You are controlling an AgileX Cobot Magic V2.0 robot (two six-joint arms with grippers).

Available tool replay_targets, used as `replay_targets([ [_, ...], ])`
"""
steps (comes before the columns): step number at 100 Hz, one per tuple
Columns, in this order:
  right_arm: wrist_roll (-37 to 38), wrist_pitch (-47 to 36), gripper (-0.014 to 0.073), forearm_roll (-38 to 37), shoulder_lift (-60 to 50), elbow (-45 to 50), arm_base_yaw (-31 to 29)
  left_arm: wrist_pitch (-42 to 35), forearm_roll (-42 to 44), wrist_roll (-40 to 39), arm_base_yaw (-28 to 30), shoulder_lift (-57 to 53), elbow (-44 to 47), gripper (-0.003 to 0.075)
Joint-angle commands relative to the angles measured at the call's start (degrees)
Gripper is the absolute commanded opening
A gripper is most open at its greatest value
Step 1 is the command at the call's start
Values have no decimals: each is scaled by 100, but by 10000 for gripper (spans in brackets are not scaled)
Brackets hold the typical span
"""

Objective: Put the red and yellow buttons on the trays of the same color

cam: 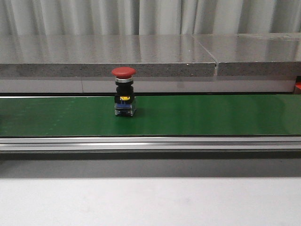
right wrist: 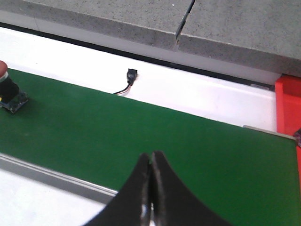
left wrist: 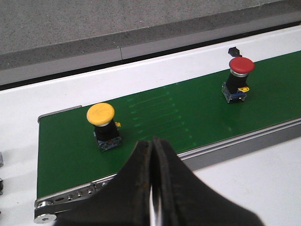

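Fingers on both your arms are pressed together, holding nothing: left fingers (left wrist: 153, 160), right fingers (right wrist: 150, 172). Your red button (cam: 123, 92) stands upright on the green belt (cam: 211, 115), left of centre. Your yellow button (left wrist: 104, 126) stands upright near the belt's left end, well apart from it. A red tray (right wrist: 288, 106) edge sits beyond the belt's right end.
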Motion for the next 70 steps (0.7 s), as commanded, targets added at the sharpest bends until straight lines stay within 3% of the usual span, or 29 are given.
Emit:
replay_targets([
  [1, -31, -312, -65, 80, 453, -590, 103, -363, -86, -12, -34, 34, -147, -21],
  [22, -31, -44, -59, 76, 1636, -1624, 592, -363, -86, -12, -34, 34, -147, -21],
  [29, -31, 212, -9, 76, 2006, -1959, 764, -363, -86, -12, -34, 34, -147, -21],
  [35, -31, 507, 83, 76, 2376, -2294, 950, -363, -86, -12, -34, 34, -147, -21],
  [46, -31, 803, 408, 121, 2973, -2785, 1302, -363, -86, -12, -34, 34, -147, -21],
  [57, -31, 826, 657, 127, 3462, -3158, 1585, -363, -86, -12, -34, 34, -147, -21],
  [70, -26, 1162, 633, 249, 4058, -3703, 1807, -363, -86, -12, -34, 34, -147, -21],
])
